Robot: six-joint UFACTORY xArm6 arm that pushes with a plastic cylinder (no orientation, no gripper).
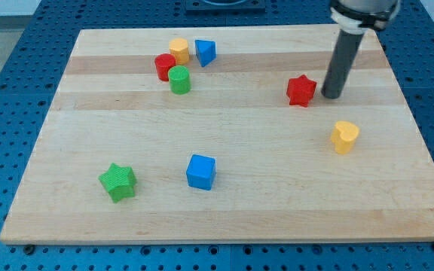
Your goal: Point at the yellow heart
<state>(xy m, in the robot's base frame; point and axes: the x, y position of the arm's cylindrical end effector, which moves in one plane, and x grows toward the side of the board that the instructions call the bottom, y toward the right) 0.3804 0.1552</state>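
Wooden board [224, 211], my tip [330, 97] beside red star [301, 90], beyond yellow heart [344, 136]

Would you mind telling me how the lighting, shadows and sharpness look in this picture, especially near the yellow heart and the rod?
In the camera view the light is even and soft, with no glare on the wooden board; the yellow heart and the red star cast only faint, short shadows; my tip, just to the view's right of the star and beyond the heart, looks slightly blurred, and every block edge is in focus.
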